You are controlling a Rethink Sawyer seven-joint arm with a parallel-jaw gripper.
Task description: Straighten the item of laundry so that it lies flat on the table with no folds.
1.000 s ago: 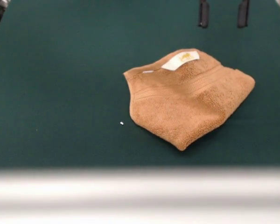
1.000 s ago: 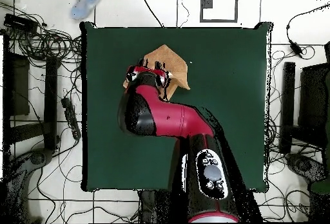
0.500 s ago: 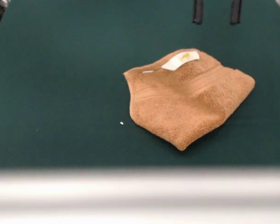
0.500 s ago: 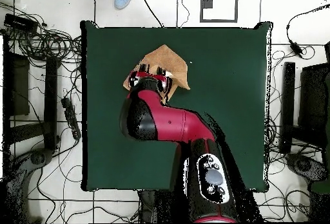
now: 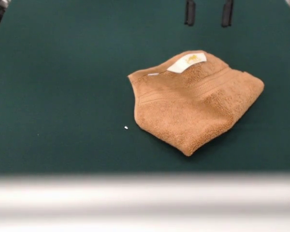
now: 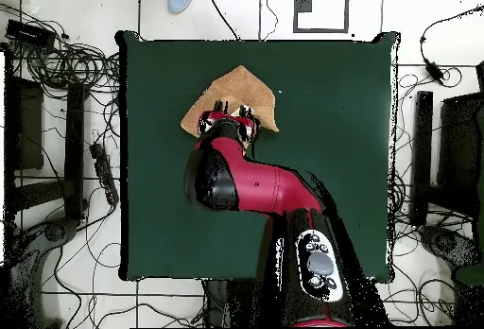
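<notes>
Orange-tan towel lying folded and rumpled on the green counter, white label on top; gripper above its far side, fingers apart, holding nothing

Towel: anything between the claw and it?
Nothing visible. The claw hangs open above the table, behind the folded towel, with only bare green cloth between them. A small white speck lies off to the towel's side.

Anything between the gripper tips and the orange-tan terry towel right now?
Nothing: the front view shows only bare dark green table cloth between gripper and towel.
</notes>
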